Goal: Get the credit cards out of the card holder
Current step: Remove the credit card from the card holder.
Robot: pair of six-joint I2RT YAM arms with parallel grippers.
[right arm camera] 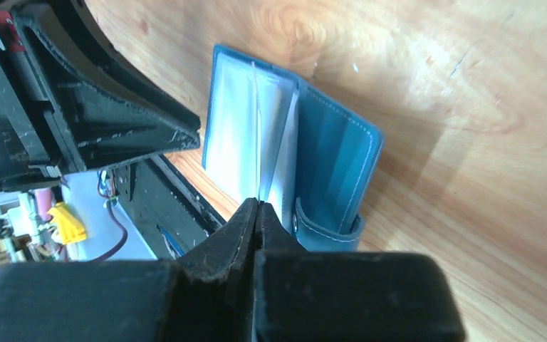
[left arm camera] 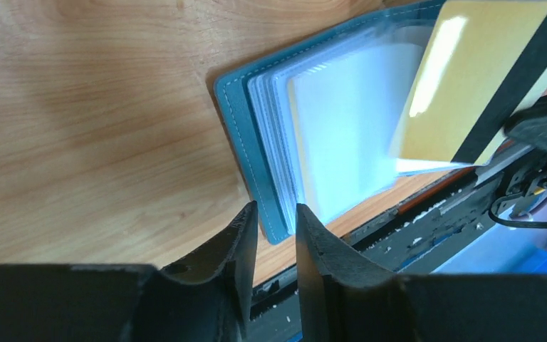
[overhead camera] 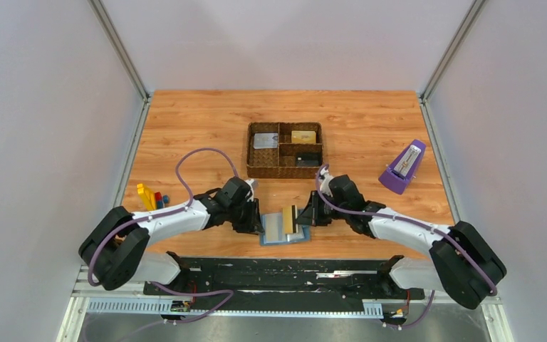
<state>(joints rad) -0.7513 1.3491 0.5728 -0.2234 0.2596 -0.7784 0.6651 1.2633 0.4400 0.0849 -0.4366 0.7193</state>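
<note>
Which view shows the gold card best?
Left wrist: the gold card fills the upper right, face and black stripe plain. Top external shows a small yellow sliver; right wrist, at most its thin edge.

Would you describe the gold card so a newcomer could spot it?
On the table, nearer than the woven tray, lies the open blue card holder. The gold card hangs over it in the right gripper, black-striped, unlike the pale sleeves beneath.
</note>
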